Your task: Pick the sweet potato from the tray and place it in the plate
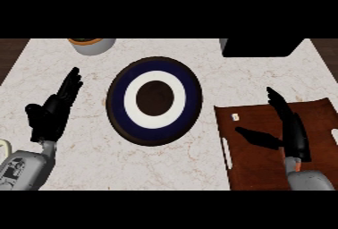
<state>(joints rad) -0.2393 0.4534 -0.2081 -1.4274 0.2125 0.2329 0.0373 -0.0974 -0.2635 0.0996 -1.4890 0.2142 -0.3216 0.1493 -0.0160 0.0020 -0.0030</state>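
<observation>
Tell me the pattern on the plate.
The plate carries concentric rings: dark brown rim, navy band, white ring, dark brown centre. The head view shows it.

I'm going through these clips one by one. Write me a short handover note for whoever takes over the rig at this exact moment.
Left hand: open, fingers straight, over bare counter left of the plate, holding nothing.
Right hand: open over the tray, thumb spread, holding nothing.
Plate: blue and white rings with a dark centre, mid-counter; nothing on it.
Tray: brown, at the right. A bit of the orange sweet potato is visible on it; the rest is hidden behind the right hand and wrist. A small pale item shows near its top left.
Done: nothing placed. Left: grasp the sweet potato, then set it on the plate.
</observation>
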